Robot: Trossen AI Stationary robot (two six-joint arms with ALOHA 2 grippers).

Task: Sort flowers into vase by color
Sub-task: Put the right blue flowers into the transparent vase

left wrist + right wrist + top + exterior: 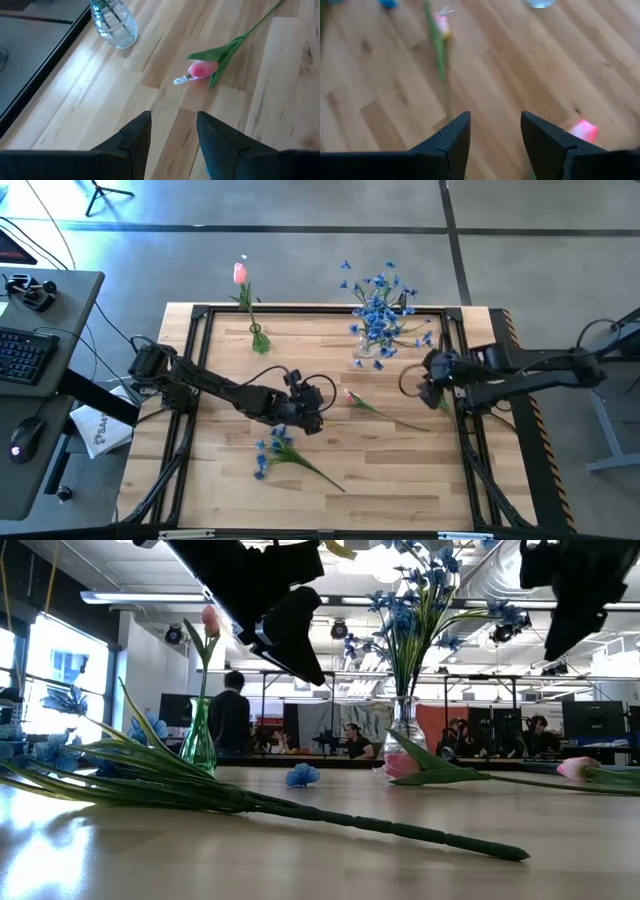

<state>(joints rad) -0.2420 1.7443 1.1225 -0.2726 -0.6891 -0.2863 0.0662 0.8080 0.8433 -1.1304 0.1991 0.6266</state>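
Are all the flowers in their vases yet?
Not yet. One pink tulip stands in the green vase, and blue sprays fill the clear vase. Both grippers' fingers are empty. Two pink tulips and a blue spray still lie on the table.

Both arms are dark, nearly black, built of slim tube-like links joined by bulkier rounded joints. Each ends in two flat, wedge-shaped black fingers (135, 137) with angular stepped edges. Thin black cables loop near the right arm's wrist (410, 383), though their routing is hard to make out.
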